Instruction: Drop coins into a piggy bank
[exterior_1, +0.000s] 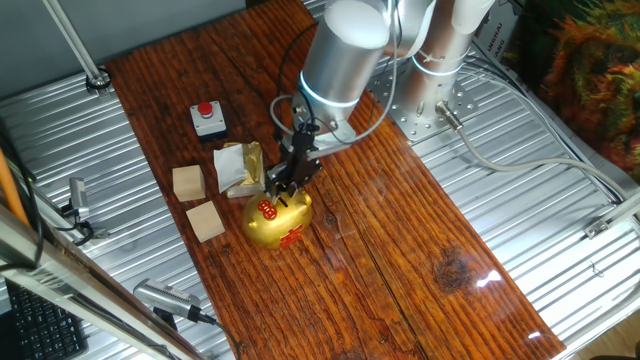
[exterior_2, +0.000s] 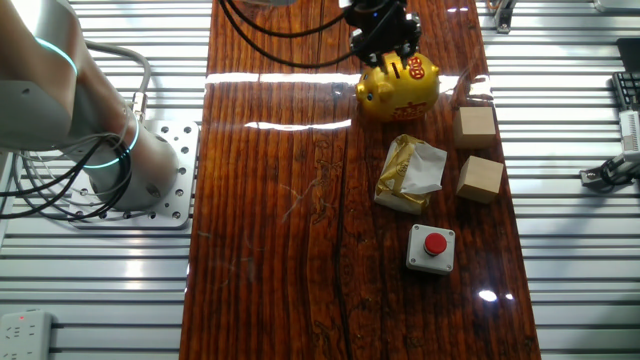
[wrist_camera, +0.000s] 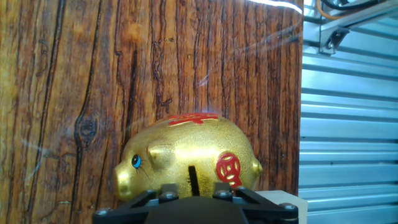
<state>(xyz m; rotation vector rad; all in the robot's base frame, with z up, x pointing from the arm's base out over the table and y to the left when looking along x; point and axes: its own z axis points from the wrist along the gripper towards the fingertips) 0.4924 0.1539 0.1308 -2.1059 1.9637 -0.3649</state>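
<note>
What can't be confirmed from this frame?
- Coin: none visible; the gripper is dark and small in both fixed views.
- Fingertips: cut off by the bottom edge in the hand view.
- The piggy bank slot: its lower end is hidden by the gripper body.

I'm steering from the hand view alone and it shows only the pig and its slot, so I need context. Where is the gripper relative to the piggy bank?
Observer: The gripper hangs directly over the top of the piggy bank, fingertips just above its back.
Operator: Is anything near the pig that I could bump?
Observer: Yes. A white-and-gold foil wrapper lies close beside it, with a narrow gap between them.
Operator: Anything else on the board?
Observer: Two wooden cubes: one sits beside the pig, the other beside the wrapper. A red push button sits beyond the wrapper, farther from the pig.
</note>
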